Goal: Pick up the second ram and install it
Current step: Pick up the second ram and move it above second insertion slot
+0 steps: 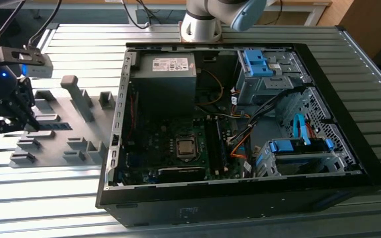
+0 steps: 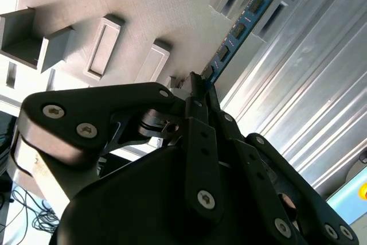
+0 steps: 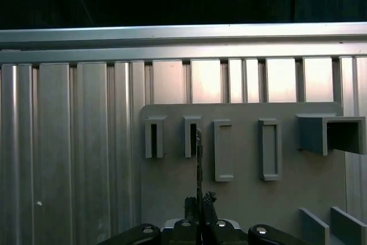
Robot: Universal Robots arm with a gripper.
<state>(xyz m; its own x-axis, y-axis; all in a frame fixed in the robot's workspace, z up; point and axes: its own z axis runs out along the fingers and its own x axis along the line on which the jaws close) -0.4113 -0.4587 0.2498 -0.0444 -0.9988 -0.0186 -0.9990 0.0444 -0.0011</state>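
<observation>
Our claw [image 2: 198, 83] is closed on one end of the second ram [image 2: 243, 21], which stands on edge between slots of the grey holder tray [image 2: 132, 4]. With so short a grip, we fear it may tilt, jam there, or slip out.

Ribbed metal table [image 1: 45, 198] — light glints off it; wooden panel [image 1: 369, 20] behind.

Blue second ram [image 2: 238, 28] (black chips)

Your gripper [image 3: 200, 202] pinches the ram stick [image 3: 198, 162] edge-on, its far end at a slot of the grey tray [image 3: 241, 199] on the ribbed table [image 3: 69, 142].
</observation>
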